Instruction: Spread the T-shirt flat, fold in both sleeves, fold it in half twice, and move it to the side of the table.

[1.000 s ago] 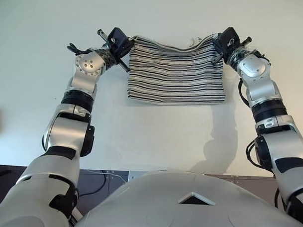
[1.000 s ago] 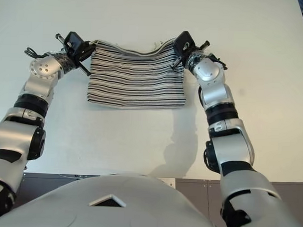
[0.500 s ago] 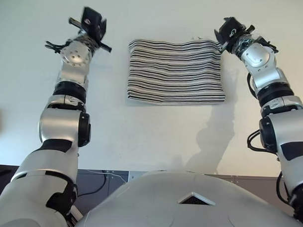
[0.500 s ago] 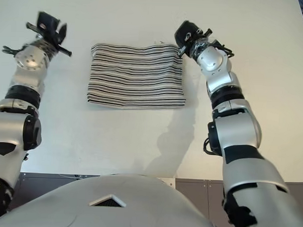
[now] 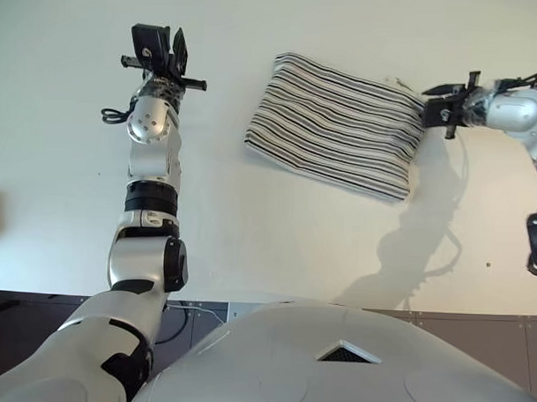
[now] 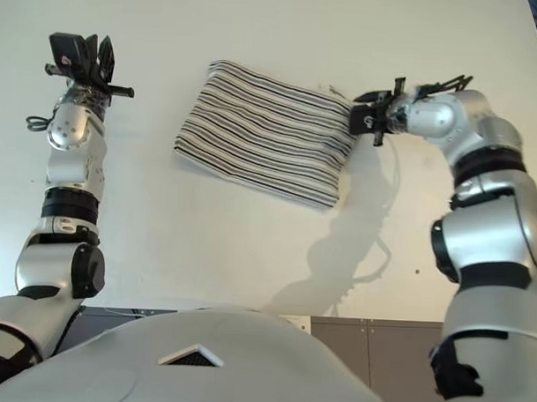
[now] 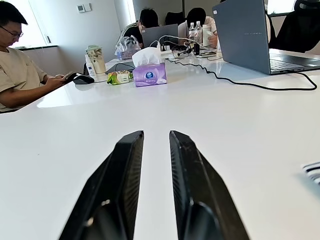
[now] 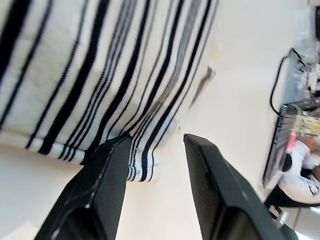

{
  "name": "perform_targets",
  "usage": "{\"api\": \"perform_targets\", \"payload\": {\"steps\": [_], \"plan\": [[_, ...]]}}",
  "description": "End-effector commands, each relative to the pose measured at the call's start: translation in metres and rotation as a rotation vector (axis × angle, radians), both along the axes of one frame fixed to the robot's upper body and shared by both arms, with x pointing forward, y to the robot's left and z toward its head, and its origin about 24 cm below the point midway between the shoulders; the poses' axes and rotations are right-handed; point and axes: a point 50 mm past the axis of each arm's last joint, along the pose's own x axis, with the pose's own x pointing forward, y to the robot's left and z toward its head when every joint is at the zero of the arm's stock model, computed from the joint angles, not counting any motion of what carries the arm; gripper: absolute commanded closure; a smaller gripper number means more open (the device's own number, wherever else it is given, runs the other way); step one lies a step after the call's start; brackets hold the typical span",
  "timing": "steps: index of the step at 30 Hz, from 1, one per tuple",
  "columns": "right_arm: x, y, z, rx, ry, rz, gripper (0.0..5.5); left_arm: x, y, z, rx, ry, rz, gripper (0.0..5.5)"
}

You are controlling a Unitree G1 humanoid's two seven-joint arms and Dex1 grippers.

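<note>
The folded striped T-shirt lies on the white table, turned askew with its right end nearer me. My right gripper lies low at the shirt's far right corner and points left at it. In the right wrist view its fingers stand apart around that corner of the T-shirt, so the right gripper is open. My left gripper is raised well left of the shirt, holding nothing. The left wrist view shows this gripper open by a narrow gap over bare table.
The table's front edge runs close to me. In the left wrist view, at the table's far end, are a tissue box, a laptop, a black cable, bottles and seated people.
Both grippers let go of the shirt's far edge. The left arm swung away to the left and stretched out. The shirt slid right and turned clockwise, and the right gripper moved right with its corner.
</note>
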Motion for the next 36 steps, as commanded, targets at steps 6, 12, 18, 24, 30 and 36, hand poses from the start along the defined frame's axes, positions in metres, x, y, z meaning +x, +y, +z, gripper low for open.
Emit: {"api": "perform_targets", "payload": {"steps": [6, 12, 18, 24, 30, 36], "plan": [[-0.136, 0.102, -0.018, 0.47, 0.509, 0.346, 3.56, -0.046, -0.013, -0.007, -0.022, 0.046, 0.001, 4.57], [-0.182, 0.128, -0.037, 0.552, 0.665, 0.231, 3.56, -0.069, -0.003, 0.012, 0.087, 0.085, -0.111, 4.57], [-0.155, 0.108, 0.034, 0.699, 0.426, 0.126, 3.56, -0.074, 0.004, 0.023, 0.1, 0.085, -0.114, 4.57], [-0.158, 0.128, -0.002, 0.655, 0.411, 0.048, 3.56, -0.085, 0.011, 0.043, 0.197, 0.079, -0.277, 4.57], [-0.164, 0.112, -0.039, 0.536, 0.326, -0.161, 3.56, -0.098, 0.004, 0.043, 0.221, 0.125, -0.378, 4.57], [-0.18, 0.106, 0.014, 0.617, 0.232, -0.145, 3.56, -0.144, 0.011, 0.03, 0.454, 0.202, -0.53, 4.57]]}}
